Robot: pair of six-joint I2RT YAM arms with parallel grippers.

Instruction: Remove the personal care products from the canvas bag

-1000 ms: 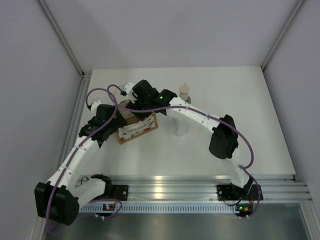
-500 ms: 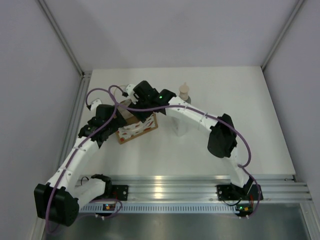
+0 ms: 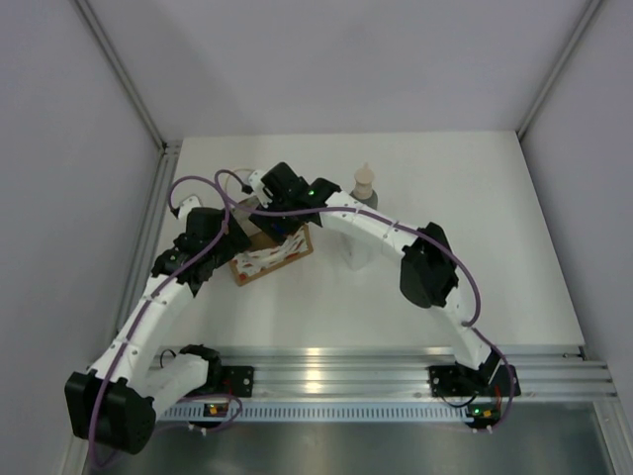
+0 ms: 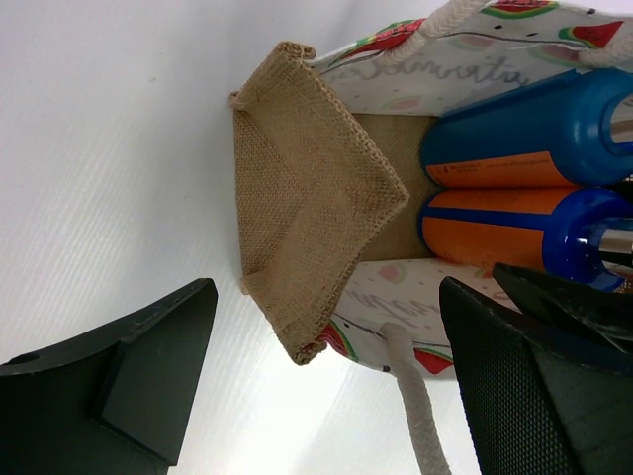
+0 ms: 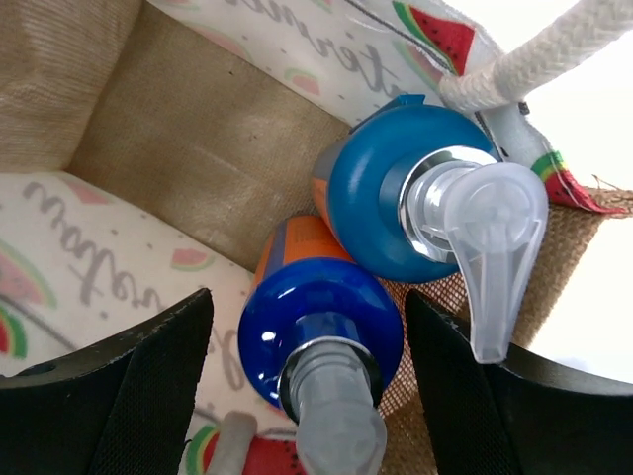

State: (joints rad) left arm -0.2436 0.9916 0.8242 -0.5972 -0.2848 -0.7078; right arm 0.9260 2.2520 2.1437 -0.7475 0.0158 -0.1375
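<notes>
White table point(image 3: 475, 198), canvas bag point(image 3: 269, 258) mouth up, orange bottles point(image 4: 495, 226) upright inside

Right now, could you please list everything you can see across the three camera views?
Canvas bag: one, tan burlap with white watermelon-print sides and white rope handles, left-centre of the table.
Orange bottles: two, clear pump tops, side by side inside the bag.
Grey-green bottle: one, beige nozzle top, standing on the table behind the right arm.
White bottle: one, on the table right of the bag, partly hidden under the right arm.
Table: one, white.
Left gripper: black, open, at the bag's burlap end.
Right gripper: black, open, over the bag's mouth, fingers either side of one pump top.
</notes>
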